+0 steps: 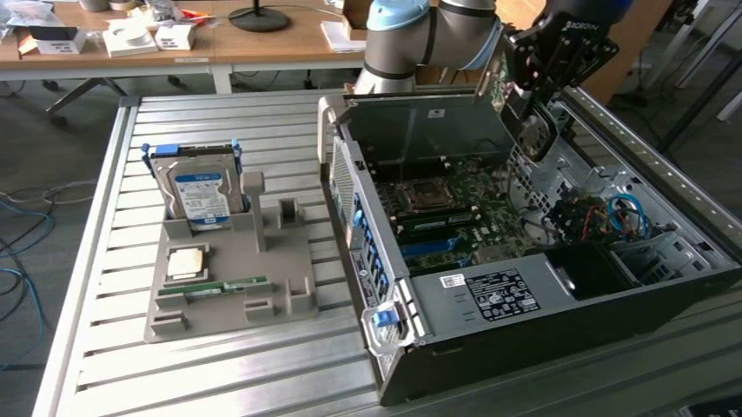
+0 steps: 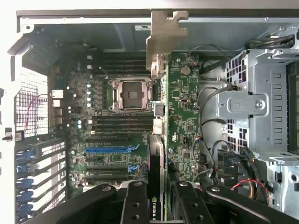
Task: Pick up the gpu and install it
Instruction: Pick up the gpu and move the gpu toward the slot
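Green circuit board and a grey metal bracket [image 2: 166,37] make up the gpu [image 2: 180,107], which is seen edge-on, clamped between the closed fingers [image 2: 134,205] of the gripper [image 2: 159,207]. In the exterior view the gpu [image 1: 533,130] is hung from the gripper [image 1: 539,82] above the open case [image 1: 499,347]. It is held over the motherboard [image 1: 453,204] and apart from it, and as far as can be told it is not seated in any slot.

The gpu is judged to be light and stiff, yet fragile: its bare face is crowded with small soldered parts, and its contact edge could be harmed by a knock or a skewed push. It is best taken across its thickness near one end, as it is gripped now, with the bracket end left free. Because it is thin, it could be twisted in the grip if it were pressed off-line.

One gpu, one gripper and one case are counted. One grey holder [image 1: 232,304] is stood on the table at the exterior view's left, well apart from the gpu. One drive [image 1: 200,193], one chip [image 1: 186,262] and one stick [image 1: 215,286] are kept on it. One socket [image 2: 131,93] is seen on the motherboard.
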You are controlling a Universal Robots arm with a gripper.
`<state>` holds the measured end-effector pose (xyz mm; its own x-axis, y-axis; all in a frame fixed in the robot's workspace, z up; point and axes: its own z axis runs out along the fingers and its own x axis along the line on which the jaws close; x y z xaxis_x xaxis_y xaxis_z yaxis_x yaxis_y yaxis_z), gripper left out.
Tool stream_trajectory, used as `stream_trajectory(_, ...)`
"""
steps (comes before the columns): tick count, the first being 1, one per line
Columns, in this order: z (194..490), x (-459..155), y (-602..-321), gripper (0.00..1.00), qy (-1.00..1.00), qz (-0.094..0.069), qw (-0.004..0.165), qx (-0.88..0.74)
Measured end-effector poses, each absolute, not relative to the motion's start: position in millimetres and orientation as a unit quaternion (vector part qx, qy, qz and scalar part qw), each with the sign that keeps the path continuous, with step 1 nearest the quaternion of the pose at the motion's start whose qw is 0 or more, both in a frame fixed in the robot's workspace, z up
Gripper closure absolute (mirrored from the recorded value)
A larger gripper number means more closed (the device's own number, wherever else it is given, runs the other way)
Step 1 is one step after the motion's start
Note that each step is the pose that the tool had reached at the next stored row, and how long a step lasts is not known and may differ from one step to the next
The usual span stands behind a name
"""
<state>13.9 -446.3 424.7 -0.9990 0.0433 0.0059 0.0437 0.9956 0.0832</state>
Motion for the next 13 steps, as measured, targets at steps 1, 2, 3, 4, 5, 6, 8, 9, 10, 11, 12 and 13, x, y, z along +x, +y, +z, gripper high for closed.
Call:
stream_trajectory(1,423,14,-446,0.74,-0.999,-0.042,0.002,-0.022)
stream_trajectory(2,421,14,-446,0.74,-0.999,-0.042,0.002,-0.022)
stream_trajectory(3,420,14,-446,0.74,-0.999,-0.042,0.002,-0.022)
stream_trajectory(4,418,14,-446,0.74,-0.999,-0.042,0.002,-0.022)
stream_trajectory(5,417,14,-446,0.74,-0.999,-0.042,0.002,-0.022)
stream_trajectory(6,416,14,-446,0.74,-0.999,-0.042,0.002,-0.022)
stream_trajectory(8,414,14,-446,0.74,-0.999,-0.042,0.002,-0.022)
stream_trajectory(9,414,14,-446,0.74,-0.999,-0.042,0.002,-0.022)
stream_trajectory(10,413,14,-446,0.74,-0.999,-0.042,0.002,-0.022)
stream_trajectory(11,412,14,-446,0.74,-0.999,-0.042,0.002,-0.022)
stream_trajectory(12,411,14,-446,0.74,-0.999,-0.042,0.002,-0.022)
stream_trajectory(13,410,14,-446,0.74,-0.999,-0.042,0.002,-0.022)
